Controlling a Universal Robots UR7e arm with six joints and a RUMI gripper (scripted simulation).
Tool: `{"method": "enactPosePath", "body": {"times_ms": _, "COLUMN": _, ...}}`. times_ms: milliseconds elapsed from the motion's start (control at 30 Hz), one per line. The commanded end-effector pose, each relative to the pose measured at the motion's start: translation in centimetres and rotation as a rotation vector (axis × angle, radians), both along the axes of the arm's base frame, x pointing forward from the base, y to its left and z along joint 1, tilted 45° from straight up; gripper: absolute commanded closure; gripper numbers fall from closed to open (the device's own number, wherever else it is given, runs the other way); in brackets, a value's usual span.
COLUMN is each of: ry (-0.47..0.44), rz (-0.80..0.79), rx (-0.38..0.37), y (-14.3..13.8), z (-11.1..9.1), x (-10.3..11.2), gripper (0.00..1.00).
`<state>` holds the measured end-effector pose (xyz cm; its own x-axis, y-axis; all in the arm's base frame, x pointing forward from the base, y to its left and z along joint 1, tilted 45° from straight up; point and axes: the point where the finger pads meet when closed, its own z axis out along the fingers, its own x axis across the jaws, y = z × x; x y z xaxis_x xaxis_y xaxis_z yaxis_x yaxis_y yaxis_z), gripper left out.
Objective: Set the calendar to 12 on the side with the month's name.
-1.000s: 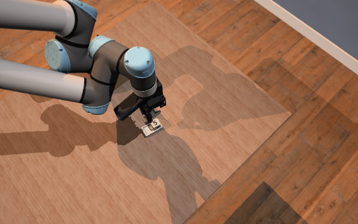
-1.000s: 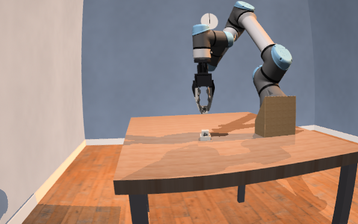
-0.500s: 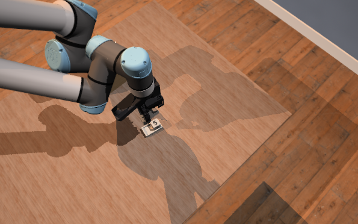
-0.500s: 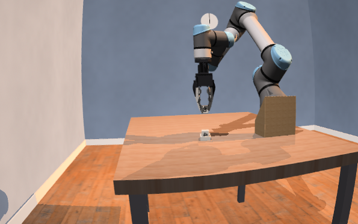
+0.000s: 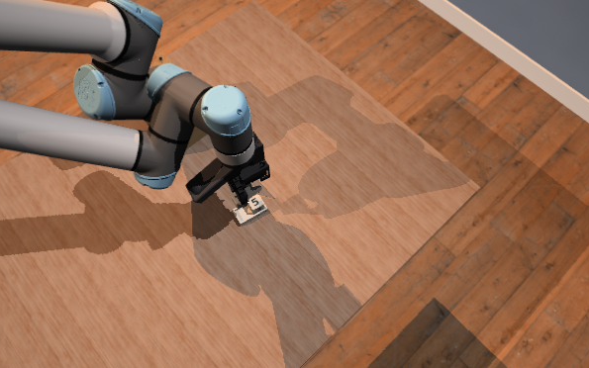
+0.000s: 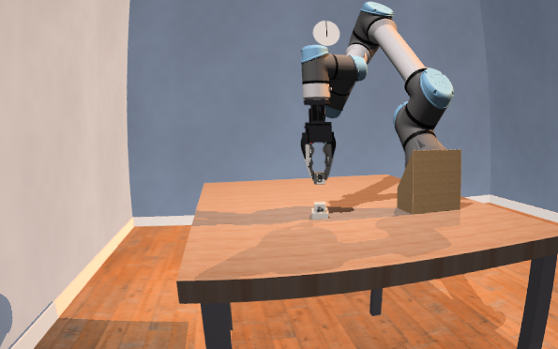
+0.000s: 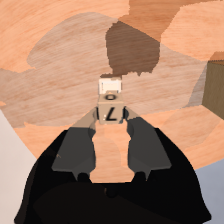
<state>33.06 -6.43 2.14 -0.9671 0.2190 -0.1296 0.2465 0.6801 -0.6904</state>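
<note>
While gripper (image 6: 319, 178) hangs over the tray (image 6: 319, 216), it's clamped on a digit cube (image 7: 110, 114).
Held cube is above table (image 6: 260, 263), w/ a 7 facing wrist cam; 2nd cube (image 5: 256, 202) sits in tray showing 5 up, directly below.
</note>
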Motion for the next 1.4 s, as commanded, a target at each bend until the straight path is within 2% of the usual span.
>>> {"method": "enactPosePath", "body": {"times_ms": 0, "ry": -0.002, "rz": 0.002, "rx": 0.001, "y": -1.0, "z": -1.1, "x": 0.0, "gripper": 0.89}}
{"method": "enactPosePath", "body": {"times_ms": 267, "ry": -0.002, "rz": 0.002, "rx": 0.001, "y": -2.5, "z": -2.6, "x": -0.2, "gripper": 0.89}}
{"method": "enactPosePath", "body": {"times_ms": 467, "ry": -0.002, "rz": 0.002, "rx": 0.001, "y": -2.9, "z": -2.9, "x": -0.2, "gripper": 0.89}}
{"method": "enactPosePath", "body": {"times_ms": 1367, "ry": -0.002, "rz": 0.002, "rx": 0.001, "y": -3.0, "z": -3.0, "x": -0.2, "gripper": 0.89}}
